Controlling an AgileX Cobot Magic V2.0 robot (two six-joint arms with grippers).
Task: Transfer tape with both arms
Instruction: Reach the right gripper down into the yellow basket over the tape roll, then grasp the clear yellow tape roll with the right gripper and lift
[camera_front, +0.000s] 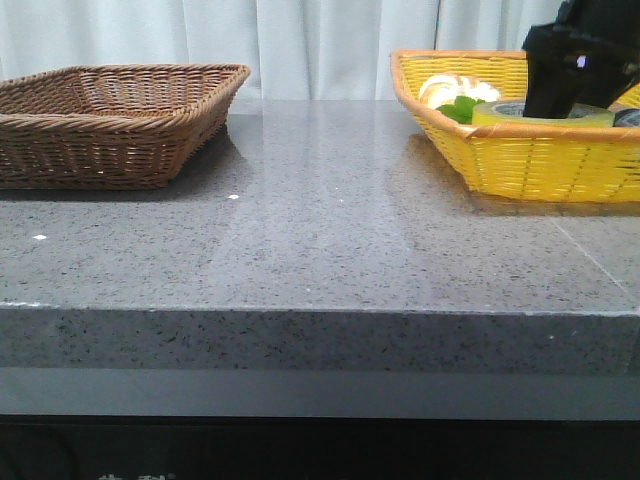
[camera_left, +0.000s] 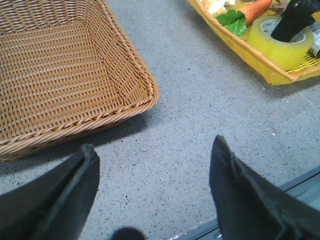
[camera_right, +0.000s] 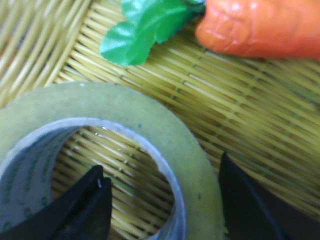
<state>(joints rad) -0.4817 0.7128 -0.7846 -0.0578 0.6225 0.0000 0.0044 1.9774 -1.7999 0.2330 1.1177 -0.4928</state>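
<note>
The right hand is straddling the translucent yellow tape roll's wall, unclenched; closing off-centre risks tipping it; the left hand is hovering spread, empty.

light: bright, even | tabletop: soft sheen | right wrist view: close-up blur

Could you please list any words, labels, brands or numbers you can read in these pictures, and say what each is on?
Nothing can be read as text.
Green print on the white inner core of the translucent yellow packing tape roll: visible in the right wrist view, too blurred to read.
Pale marks on the dark panel below the grey speckled table: cut off at the picture's edge, unreadable.
The brown wicker basket and yellow wicker basket carry no lettering.
</note>
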